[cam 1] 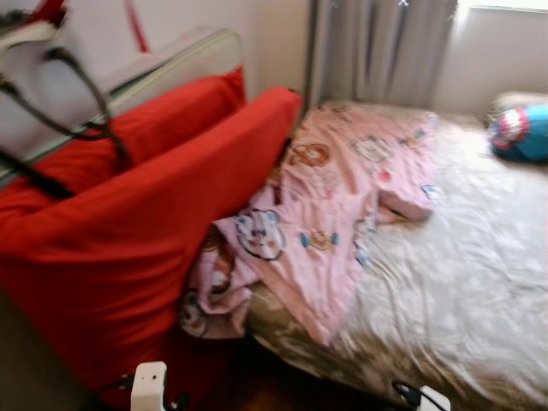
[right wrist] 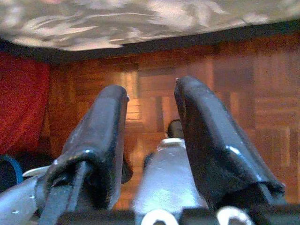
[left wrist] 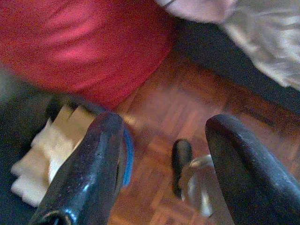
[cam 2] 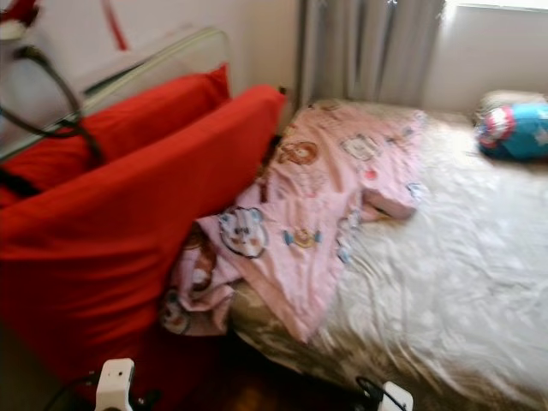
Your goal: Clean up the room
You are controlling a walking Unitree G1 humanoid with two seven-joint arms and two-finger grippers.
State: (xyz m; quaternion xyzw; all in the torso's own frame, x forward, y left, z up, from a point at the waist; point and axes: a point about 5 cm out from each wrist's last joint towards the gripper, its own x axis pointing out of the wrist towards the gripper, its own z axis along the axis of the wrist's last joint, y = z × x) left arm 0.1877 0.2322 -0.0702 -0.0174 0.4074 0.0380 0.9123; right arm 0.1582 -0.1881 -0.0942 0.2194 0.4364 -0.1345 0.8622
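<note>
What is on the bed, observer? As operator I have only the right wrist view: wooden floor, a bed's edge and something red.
Observer: A pink cartoon-print blanket lies crumpled across the left part of the bed, with one end hanging off the edge.
Operator: And the red thing?
Observer: It is a large red cushion standing against the bed's left side, next to the blanket.
Operator: Anything else on the bed?
Observer: A blue and red item lies at the far right, too blurred to identify.

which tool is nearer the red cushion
Left. The left tool hangs over the floor right beside the red cushion; the right tool hangs farther off, below the bed edge.
</note>
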